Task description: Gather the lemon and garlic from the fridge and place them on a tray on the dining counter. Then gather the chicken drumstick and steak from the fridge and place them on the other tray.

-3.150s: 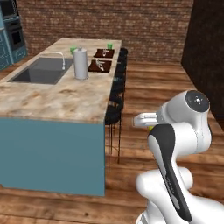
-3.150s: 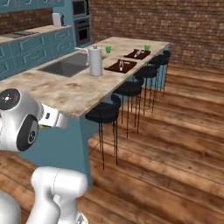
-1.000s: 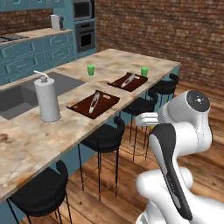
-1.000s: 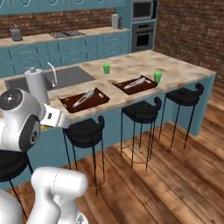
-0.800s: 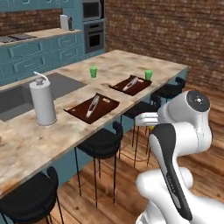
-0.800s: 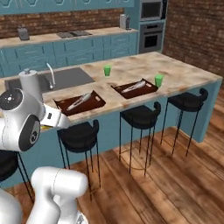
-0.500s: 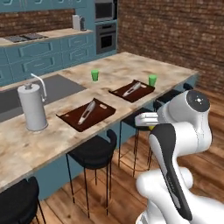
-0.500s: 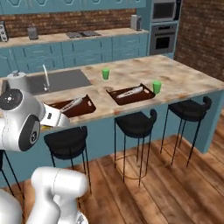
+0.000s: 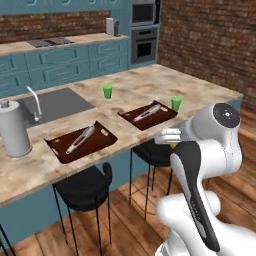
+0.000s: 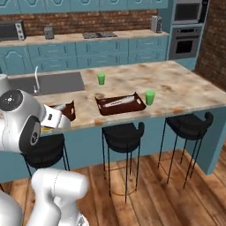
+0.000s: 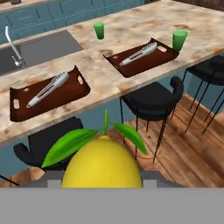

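I am holding the lemon clamped between the gripper fingers, leaves up, facing two trays on the dining counter.

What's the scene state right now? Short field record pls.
held item: lemon with green leaves, sitting in the gripper
dining counter: beige marbled top on a teal base
trays: two dark brown, left tray and right tray, each with metal tongs on it
tray contents: no food on either yet
cups: two green, one by the right tray, one farther back
sink: inset, with faucet
paper towel roll: upright on the counter's left
stools: black, under the counter edge
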Tool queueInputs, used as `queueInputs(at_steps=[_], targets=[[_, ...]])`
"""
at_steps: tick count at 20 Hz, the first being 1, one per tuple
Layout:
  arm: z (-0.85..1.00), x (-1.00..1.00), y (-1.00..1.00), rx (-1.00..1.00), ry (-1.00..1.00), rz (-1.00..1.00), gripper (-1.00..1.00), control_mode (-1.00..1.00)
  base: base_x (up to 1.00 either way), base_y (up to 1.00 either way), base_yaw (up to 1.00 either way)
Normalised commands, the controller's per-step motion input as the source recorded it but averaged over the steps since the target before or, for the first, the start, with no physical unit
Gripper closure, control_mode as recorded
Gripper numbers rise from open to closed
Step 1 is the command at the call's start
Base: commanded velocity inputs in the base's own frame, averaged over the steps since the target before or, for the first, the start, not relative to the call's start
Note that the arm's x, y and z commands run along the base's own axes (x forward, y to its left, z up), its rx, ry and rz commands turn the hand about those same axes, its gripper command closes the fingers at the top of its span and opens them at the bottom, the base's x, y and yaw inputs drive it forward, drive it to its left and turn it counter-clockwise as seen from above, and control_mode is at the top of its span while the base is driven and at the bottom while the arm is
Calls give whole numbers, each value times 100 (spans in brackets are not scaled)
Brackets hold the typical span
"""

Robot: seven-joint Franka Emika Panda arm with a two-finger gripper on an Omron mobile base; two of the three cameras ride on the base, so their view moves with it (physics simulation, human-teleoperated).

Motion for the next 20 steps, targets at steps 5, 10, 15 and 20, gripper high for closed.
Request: queueInputs(at_steps=[5, 10, 15, 20], targets=[[0, 0, 0, 0, 0, 0, 100, 100, 44, -70, 33], [0, 0, 0, 0, 0, 0, 100, 100, 52, -62, 34], [0, 0, 0, 0, 0, 0, 100, 100, 66, -40, 36], [0, 0, 0, 0, 0, 0, 100, 100, 59, -35, 39]])
